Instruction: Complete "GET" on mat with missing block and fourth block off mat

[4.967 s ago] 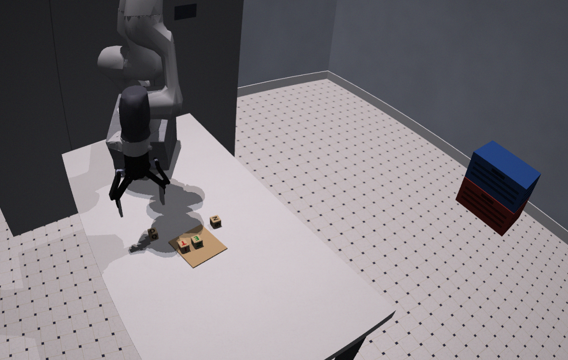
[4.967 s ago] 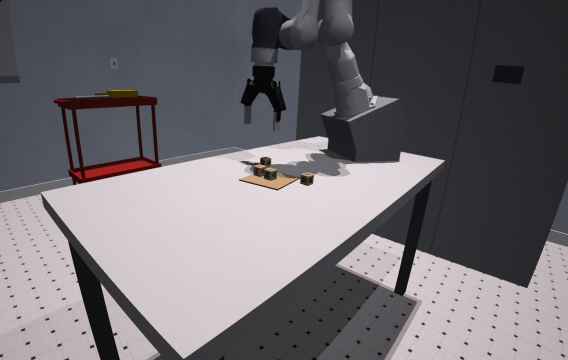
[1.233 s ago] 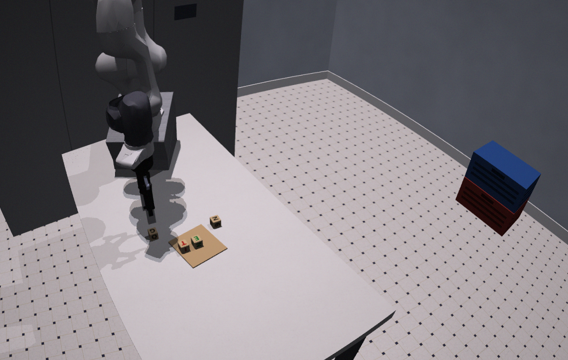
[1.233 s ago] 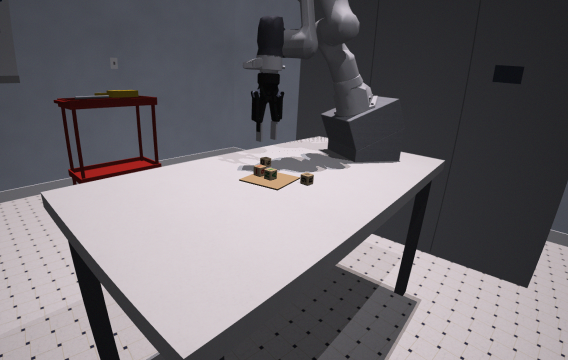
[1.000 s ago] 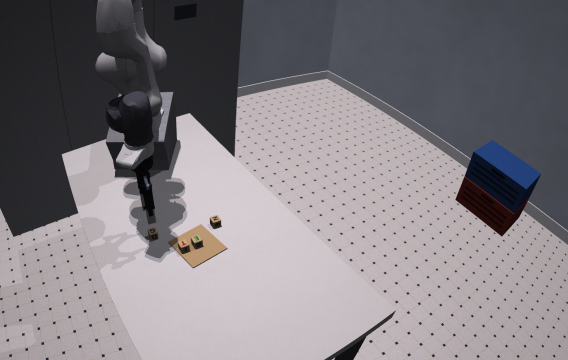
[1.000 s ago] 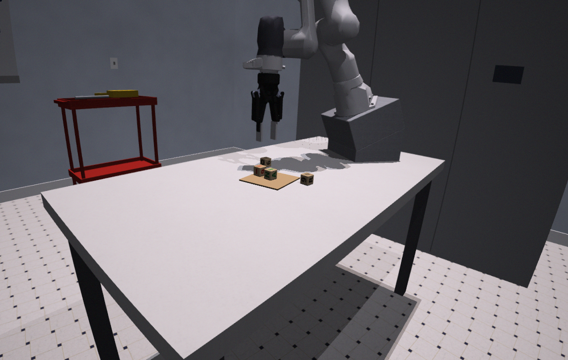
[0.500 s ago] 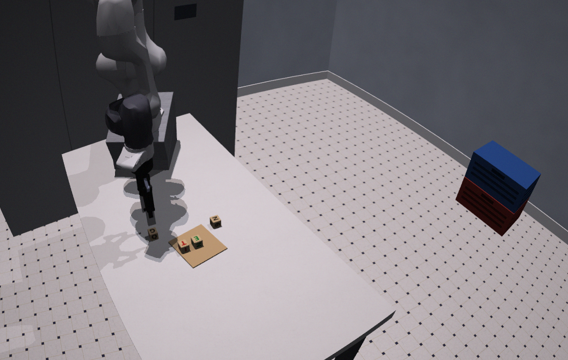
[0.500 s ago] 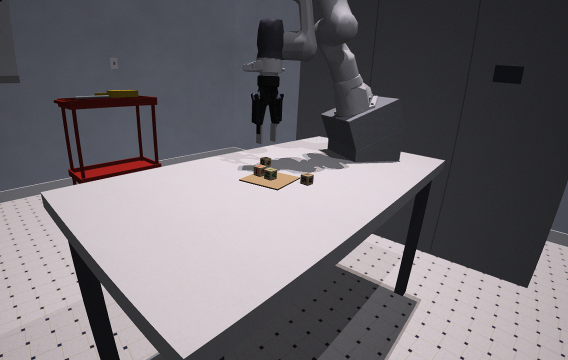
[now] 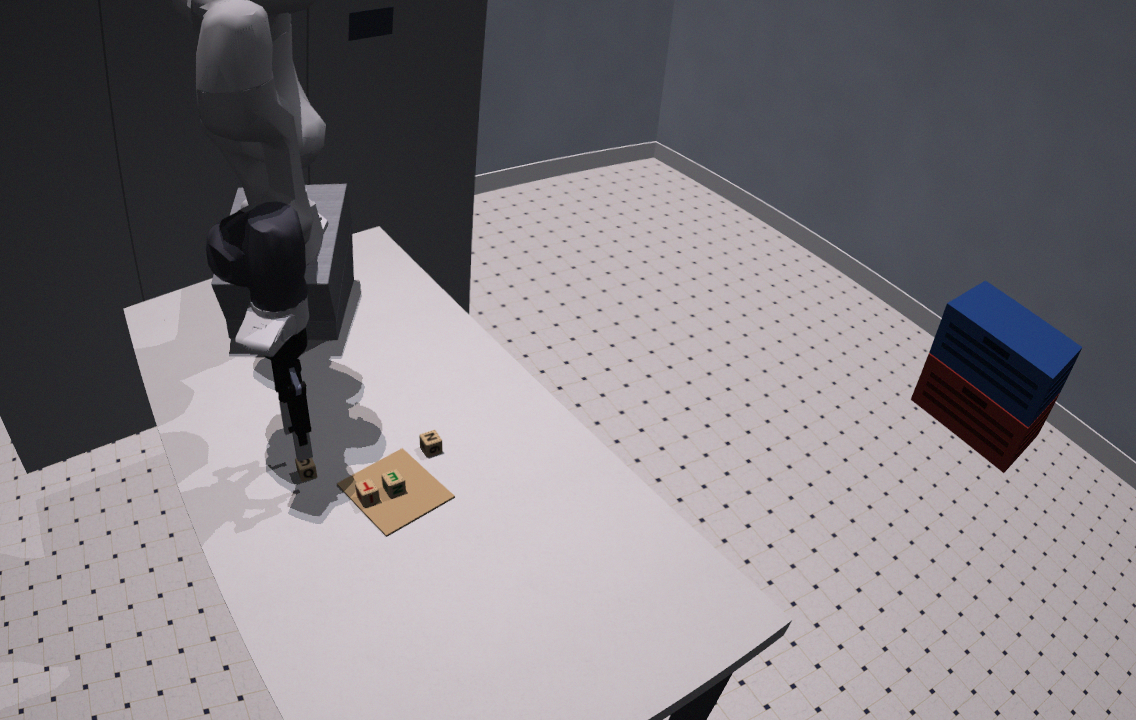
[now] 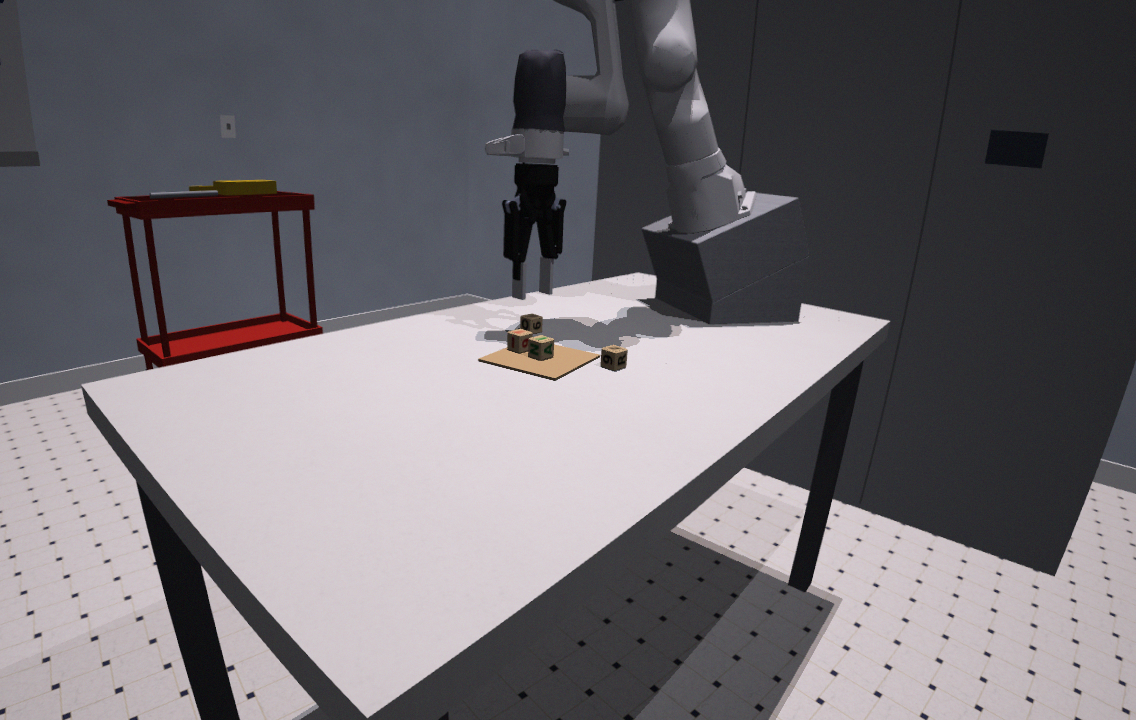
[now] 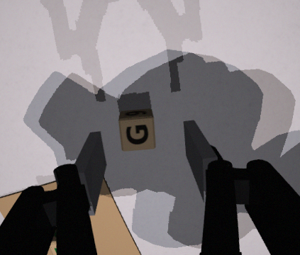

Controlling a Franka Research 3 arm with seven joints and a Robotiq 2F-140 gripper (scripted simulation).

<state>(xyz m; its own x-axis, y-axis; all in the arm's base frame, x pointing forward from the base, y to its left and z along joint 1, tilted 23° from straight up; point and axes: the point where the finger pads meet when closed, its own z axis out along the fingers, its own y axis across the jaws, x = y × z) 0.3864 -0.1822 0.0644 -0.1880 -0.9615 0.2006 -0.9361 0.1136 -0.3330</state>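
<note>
Tan mat (image 9: 406, 514) (image 10: 554, 365) (image 11: 112, 219) flat on bench; from above, red-T block (image 9: 366, 491) (image 10: 518, 340) at its 9 o'clock, green-E block (image 9: 392, 482) (image 10: 541, 347) (image 11: 52, 248) near centre, black-G block (image 9: 306, 468) (image 10: 531, 324) (image 11: 137, 132) off-mat toward 10, black-N block (image 9: 431, 443) (image 10: 613, 358) off-mat toward 1.

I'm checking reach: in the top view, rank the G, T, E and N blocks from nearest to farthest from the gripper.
1. G block: off the mat, robot's right.
2. T block: on the mat.
3. E block: left of T.
4. N block: off the mat, left.
</note>
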